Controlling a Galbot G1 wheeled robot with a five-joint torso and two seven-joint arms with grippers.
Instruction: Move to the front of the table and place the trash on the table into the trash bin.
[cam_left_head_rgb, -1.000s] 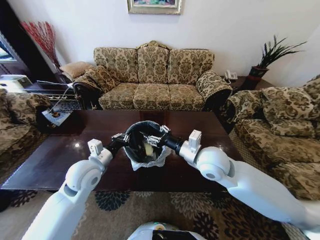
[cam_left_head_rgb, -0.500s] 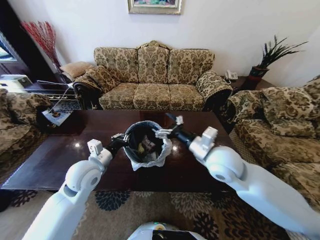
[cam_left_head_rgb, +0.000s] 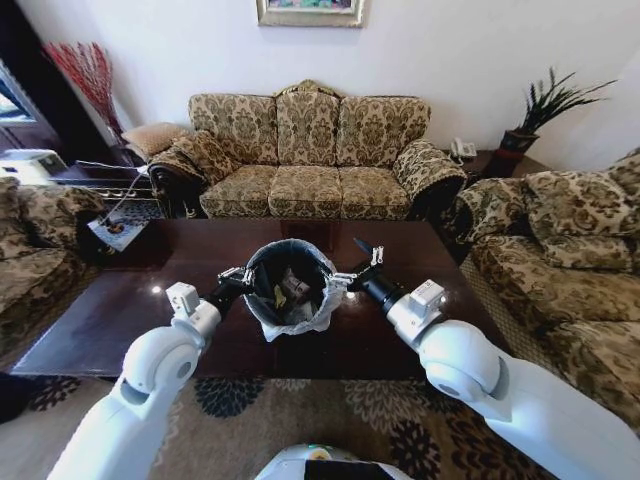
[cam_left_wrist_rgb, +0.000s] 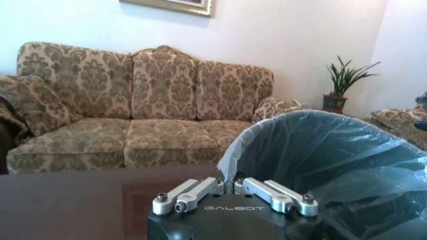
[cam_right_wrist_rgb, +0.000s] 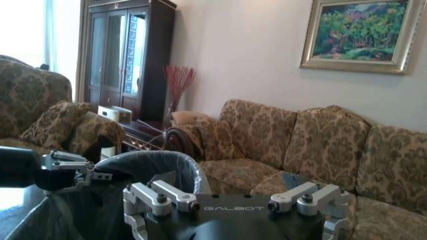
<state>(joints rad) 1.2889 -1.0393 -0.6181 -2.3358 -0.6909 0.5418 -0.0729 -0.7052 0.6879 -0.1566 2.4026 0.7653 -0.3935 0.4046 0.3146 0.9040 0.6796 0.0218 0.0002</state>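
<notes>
While the left pincer (cam_left_head_rgb: 240, 276) pinches its bag-lined rim, the black trash bin (cam_left_head_rgb: 290, 287) sits beside the spread right pincer (cam_left_head_rgb: 362, 264).

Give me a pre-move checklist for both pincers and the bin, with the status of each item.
1. Left pincer shut on the rim of the round black bag-lined bin: ok.
2. Right pincer open, outside the bin's rim: ok.
3. Right pincer carrying nothing: ok.
4. Bin upright on the glossy dark brown wooden table: ok.
5. Litter lying inside the bin: ok.
</notes>
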